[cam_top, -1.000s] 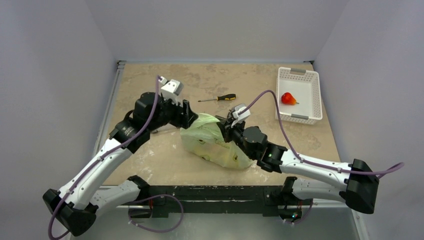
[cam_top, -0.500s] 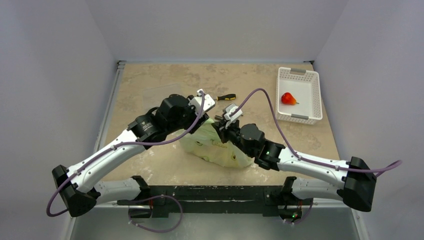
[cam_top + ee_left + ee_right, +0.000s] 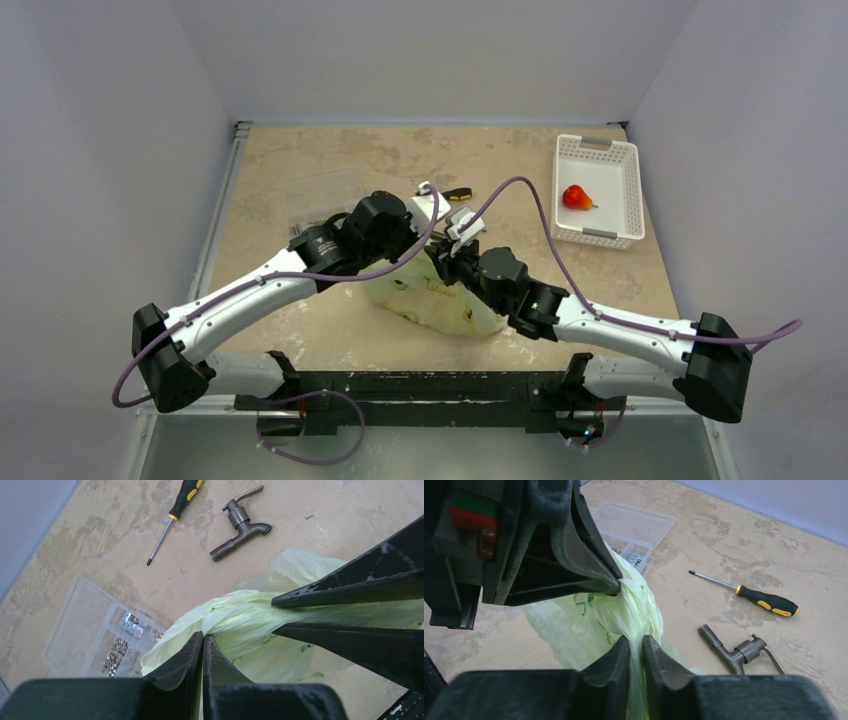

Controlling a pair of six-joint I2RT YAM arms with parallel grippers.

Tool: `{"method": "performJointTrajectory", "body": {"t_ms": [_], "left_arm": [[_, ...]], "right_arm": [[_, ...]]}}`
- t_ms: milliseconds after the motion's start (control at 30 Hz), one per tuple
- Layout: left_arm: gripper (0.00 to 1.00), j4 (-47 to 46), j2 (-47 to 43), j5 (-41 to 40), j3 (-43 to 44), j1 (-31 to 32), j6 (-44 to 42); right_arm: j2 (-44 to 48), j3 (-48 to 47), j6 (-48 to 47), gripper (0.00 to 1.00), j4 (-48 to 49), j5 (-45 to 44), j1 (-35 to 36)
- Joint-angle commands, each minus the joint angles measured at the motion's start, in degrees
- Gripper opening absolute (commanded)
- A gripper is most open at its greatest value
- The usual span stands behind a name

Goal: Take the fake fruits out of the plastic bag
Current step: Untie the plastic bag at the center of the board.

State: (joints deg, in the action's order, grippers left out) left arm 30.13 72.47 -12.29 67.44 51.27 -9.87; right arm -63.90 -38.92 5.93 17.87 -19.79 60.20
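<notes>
Between the fingertips of the left gripper [image 3: 203, 638], clamped nearly flat, sits a fold of the bag [image 3: 235, 625]. Just beside it, the right gripper [image 3: 636, 641] is closed to a slit on a twisted strand of the same gathered neck. That neck runs straight from one pinch to the other. The bag's body spreads below the fingers, back toward the arm bases. No fruits show through the film. One red fruit [image 3: 575, 197] lies well apart in the basket [image 3: 634, 190]. Judgement: the mouth opens only if the two pinches draw apart along that neck.
</notes>
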Motion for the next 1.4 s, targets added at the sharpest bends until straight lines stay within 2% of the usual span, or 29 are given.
{"method": "performJointTrajectory", "body": {"t_ms": [0,67,133,267,300,367,400,533,633,700,767,833,900,967,1033,1100,1167,1233,1267,1333,1367], "left_arm": [[0.00,-4.46,-2.07,-9.84,-0.85,0.02,8.67],[0.00,-6.77,-4.12,-12.79,-3.81,-0.01,14.16],[0.00,-7.63,-5.97,-14.12,-5.78,-0.06,18.19],[0.00,-9.52,-10.02,-16.81,-10.17,-0.02,27.13],[0.00,-9.96,-11.20,-17.39,-11.35,-0.10,29.51],[0.00,-10.73,-13.95,-18.98,-13.85,-0.11,34.30],[0.00,-10.32,-14.99,-20.85,-14.60,-0.07,37.43],[0.00,-2.35,-18.82,-30.70,-15.19,-0.13,54.73],[0.00,-1.58,-22.68,-32.50,-17.84,-0.45,63.73],[0.00,-1.11,-25.55,-32.77,-20.19,-0.46,72.10],[0.00,-0.01,-28.15,-32.83,-22.49,-0.53,79.24],[0.00,-0.30,-30.13,-31.97,-24.26,-0.57,82.31],[0.00,-0.49,-31.09,-30.66,-24.53,-0.64,81.80],[0.00,1.51,-31.37,-29.63,-22.96,-0.64,80.72],[0.00,2.78,-31.49,-28.34,-21.94,-0.64,77.39],[0.00,0.36,-31.45,-23.99,-21.32,-0.80,69.01],[0.19,-2.43,-30.86,-17.72,-20.10,-0.82,57.60],[0.42,-2.77,-29.86,-9.92,-17.88,-0.82,44.46],[0.57,-1.86,-29.28,-7.25,-16.60,-0.82,37.55],[0.97,0.84,-27.74,-2.93,-13.63,-1.11,28.32],[1.00,2.71,-26.83,-1.52,-11.68,-1.27,24.56]], "right_arm": [[1.61,0.15,0.00,0.24,1.02,-6.10,0.00],[2.81,1.38,-0.92,0.33,0.54,-6.75,0.00],[3.93,2.19,-2.05,0.34,-0.14,-7.76,0.00],[4.62,2.57,-2.99,0.21,-0.62,-8.37,0.00],[4.47,2.53,-2.80,0.16,-0.42,-8.63,0.00],[4.52,2.52,-0.65,0.00,0.21,-9.39,0.00],[4.83,2.65,1.60,0.00,0.75,-10.82,-0.02],[10.63,6.97,21.05,0.00,1.87,-23.20,0.01],[17.63,13.31,49.70,0.00,-2.86,-32.80,-0.07],[19.34,15.15,63.79,0.00,-7.60,-36.04,-0.18],[17.71,12.10,70.62,0.00,-16.23,-38.07,-0.20],[14.68,8.15,76.71,0.00,-28.44,-40.28,-0.18],[12.80,6.39,73.73,0.00,-32.32,-42.01,-0.09],[13.93,6.65,62.89,0.00,-28.88,-41.38,-0.09],[16.88,8.83,50.25,0.00,-21.84,-37.75,-0.09],[20.39,11.99,37.73,0.00,-10.86,-30.68,-0.09],[22.93,14.48,28.35,0.00,-4.49,-21.83,-0.07],[24.00,14.75,24.15,0.00,-2.69,-15.57,-0.09],[24.13,14.49,23.17,0.00,-3.04,-14.30,-0.09],[24.11,13.97,22.18,0.00,-3.41,-13.01,-0.09],[24.16,14.07,21.44,0.00,-3.18,-12.20,-0.09]]}}
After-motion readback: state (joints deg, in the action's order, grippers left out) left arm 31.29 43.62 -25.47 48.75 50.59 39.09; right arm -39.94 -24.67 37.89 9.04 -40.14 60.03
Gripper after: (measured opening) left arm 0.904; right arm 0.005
